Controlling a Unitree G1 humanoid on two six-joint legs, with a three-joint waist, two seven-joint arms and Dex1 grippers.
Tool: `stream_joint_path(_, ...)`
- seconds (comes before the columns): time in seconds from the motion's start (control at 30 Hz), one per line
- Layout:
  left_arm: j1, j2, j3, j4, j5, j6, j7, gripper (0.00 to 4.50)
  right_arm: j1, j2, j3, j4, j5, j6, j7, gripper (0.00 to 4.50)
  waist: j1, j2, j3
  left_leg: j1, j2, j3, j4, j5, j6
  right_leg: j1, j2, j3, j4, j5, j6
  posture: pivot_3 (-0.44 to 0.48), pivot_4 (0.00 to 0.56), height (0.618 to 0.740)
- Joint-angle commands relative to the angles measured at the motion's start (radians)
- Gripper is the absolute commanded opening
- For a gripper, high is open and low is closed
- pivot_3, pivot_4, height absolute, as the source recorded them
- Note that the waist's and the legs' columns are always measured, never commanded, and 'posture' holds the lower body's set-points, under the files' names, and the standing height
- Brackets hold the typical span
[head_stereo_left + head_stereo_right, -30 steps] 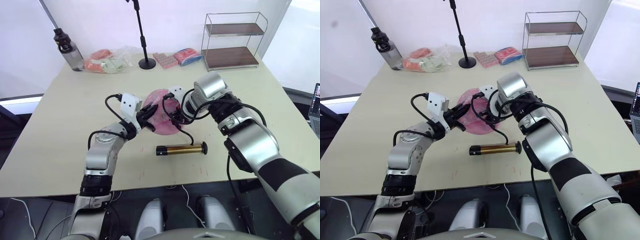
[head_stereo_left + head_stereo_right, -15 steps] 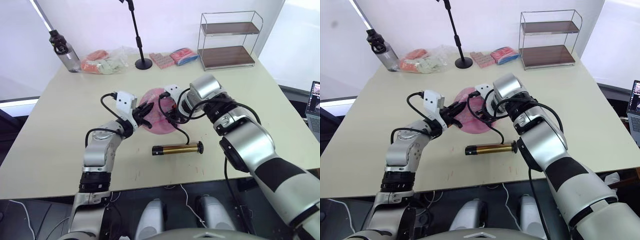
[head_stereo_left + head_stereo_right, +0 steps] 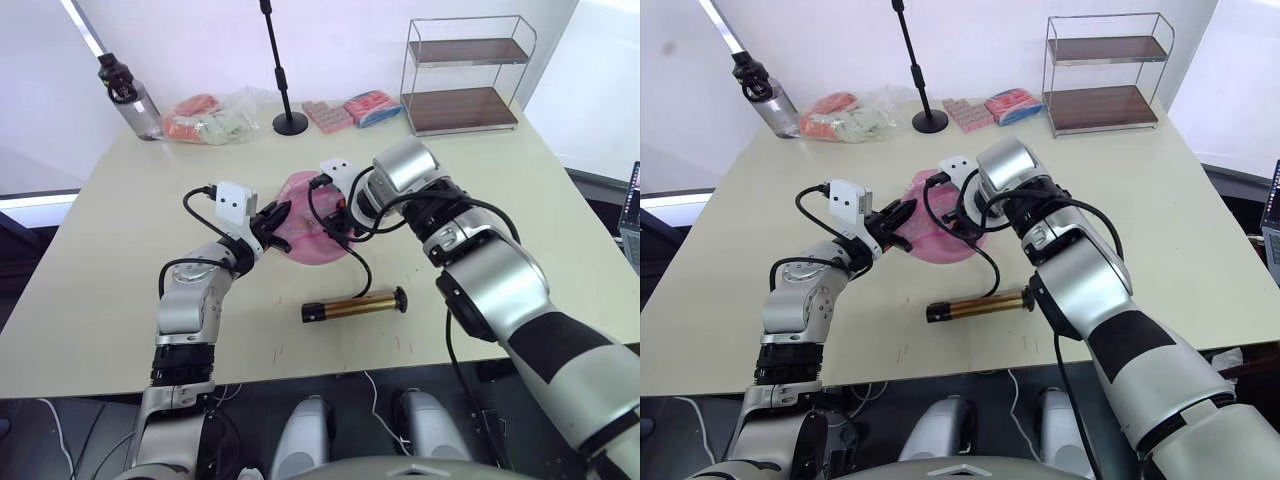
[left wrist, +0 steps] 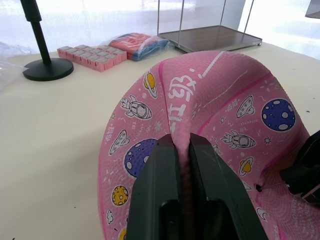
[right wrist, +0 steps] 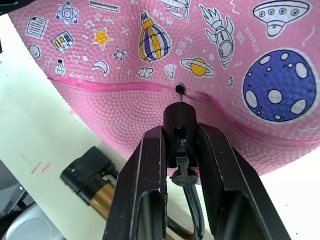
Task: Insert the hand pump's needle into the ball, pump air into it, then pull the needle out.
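The pink ball [image 3: 303, 236] lies deflated at mid-table, cartoon stickers showing. My left gripper [image 4: 182, 142] is shut on a raised fold of its skin [image 4: 181, 127]. My right gripper [image 5: 180, 129] is shut on the small black fitting [image 5: 179, 119] of the needle [image 5: 179, 100]. The needle's thin pin points at the ball's valve hole [image 5: 178, 89], its tip right at the hole. The hand pump [image 3: 355, 306] lies on the table nearer me than the ball. Its black hose [image 3: 366, 277] curls up to the right gripper [image 3: 338, 212].
At the back stand a water bottle [image 3: 126, 95], a bag of pink and green packets [image 3: 212, 118], a black stand's round base [image 3: 291, 124], pink and blue-red packets [image 3: 350, 108] and a wire shelf [image 3: 465, 75].
The camera has shifted. Both grippers keep their hold and have carried the ball slightly to the left. The pump lies a little nearer me and more tilted.
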Motion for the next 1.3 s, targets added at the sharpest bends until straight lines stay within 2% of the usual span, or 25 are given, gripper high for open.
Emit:
stream_joint_path(0.03, 0.048, -0.035, -0.082, 0.044, 0.011, 0.045, -0.013, 0.02, -0.016, 0.063, -0.005, 0.026, 0.005, -0.062, 0.024, 0.36, 0.000, 0.000, 0.000, 0.000, 0.000, 0.000, 0.000, 0.000, 0.000, 0.000, 0.000, 0.000, 0.000, 0.000, 0.000, 0.000, 0.150, 0.740)
stream_joint_path(0.23, 0.058, -0.037, -0.084, 0.045, 0.012, 0.045, -0.009, 0.02, -0.014, 0.060, -0.003, 0.061, -0.025, -0.117, 0.047, 0.36, -0.001, 0.000, -0.001, 0.003, 0.001, 0.000, 0.000, 0.000, 0.000, 0.000, 0.001, 0.000, 0.001, 0.000, 0.000, 0.000, 0.150, 0.740)
stream_joint_path(0.47, 0.054, -0.035, -0.080, 0.058, 0.014, 0.037, -0.005, 0.02, -0.003, 0.005, 0.082, -0.013, -0.091, -0.197, 0.147, 0.36, 0.000, 0.000, -0.001, 0.002, 0.001, 0.000, 0.000, 0.000, 0.000, 0.000, 0.001, 0.000, 0.001, 0.000, 0.000, 0.000, 0.150, 0.740)
stream_joint_path(0.93, 0.021, -0.033, -0.088, 0.109, 0.025, 0.008, -0.023, 0.02, 0.046, -0.062, 0.082, -0.179, -0.095, -0.137, 0.168, 0.36, 0.005, 0.001, 0.001, -0.001, -0.002, -0.001, 0.000, 0.000, 0.000, 0.000, -0.001, 0.000, 0.001, 0.000, 0.000, 0.000, 0.150, 0.740)
stream_joint_path(0.97, 0.019, -0.033, -0.088, 0.112, 0.026, 0.006, -0.024, 0.00, 0.053, -0.073, 0.086, -0.207, -0.095, -0.134, 0.170, 1.16, 0.005, 0.001, 0.001, -0.001, -0.003, -0.001, 0.000, 0.000, 0.000, 0.000, -0.002, 0.000, 0.000, 0.000, 0.000, 0.000, 0.150, 0.740)
stream_joint_path(1.0, 0.019, -0.033, -0.089, 0.113, 0.027, 0.005, -0.025, 0.00, 0.058, -0.082, 0.086, -0.230, -0.094, -0.128, 0.171, 1.16, 0.006, 0.001, 0.001, -0.001, -0.003, -0.001, 0.000, 0.000, 0.000, 0.000, -0.002, 0.000, 0.000, 0.000, 0.000, 0.000, 0.150, 0.740)
stream_joint_path(1.07, 0.018, -0.033, -0.089, 0.114, 0.028, 0.004, -0.027, 0.00, 0.067, -0.101, 0.088, -0.276, -0.089, -0.108, 0.178, 1.98, 0.009, 0.002, 0.002, -0.002, -0.004, -0.001, 0.000, 0.000, 0.000, 0.000, -0.003, 0.000, 0.000, 0.000, 0.000, 0.000, 0.150, 0.740)
stream_joint_path(1.1, 0.018, -0.034, -0.089, 0.116, 0.029, 0.002, -0.027, 0.00, 0.072, -0.110, 0.091, -0.299, -0.084, -0.098, 0.185, 2.15, 0.013, 0.003, 0.002, -0.002, -0.004, -0.001, 0.000, 0.000, 0.000, 0.000, -0.003, 0.000, 0.000, 0.000, 0.000, 0.000, 0.150, 0.740)
stream_joint_path(1.13, 0.016, -0.034, -0.088, 0.119, 0.030, 0.001, -0.027, 0.00, 0.078, -0.119, 0.094, -0.323, -0.079, -0.086, 0.190, 2.82, 0.015, 0.003, 0.002, -0.003, -0.006, 0.000, 0.000, 0.000, 0.000, 0.000, -0.004, 0.000, 0.000, 0.000, 0.000, 0.000, 0.150, 0.740)
stream_joint_path(1.3, 0.016, -0.038, -0.090, 0.124, 0.031, -0.003, -0.028, 0.00, 0.106, -0.162, 0.103, -0.398, -0.067, -0.067, 0.186, 2.82, 0.027, 0.003, 0.002, -0.004, -0.010, 0.000, 0.000, 0.000, 0.000, 0.000, -0.008, 0.000, 0.000, -0.001, 0.001, 0.000, 0.150, 0.740)
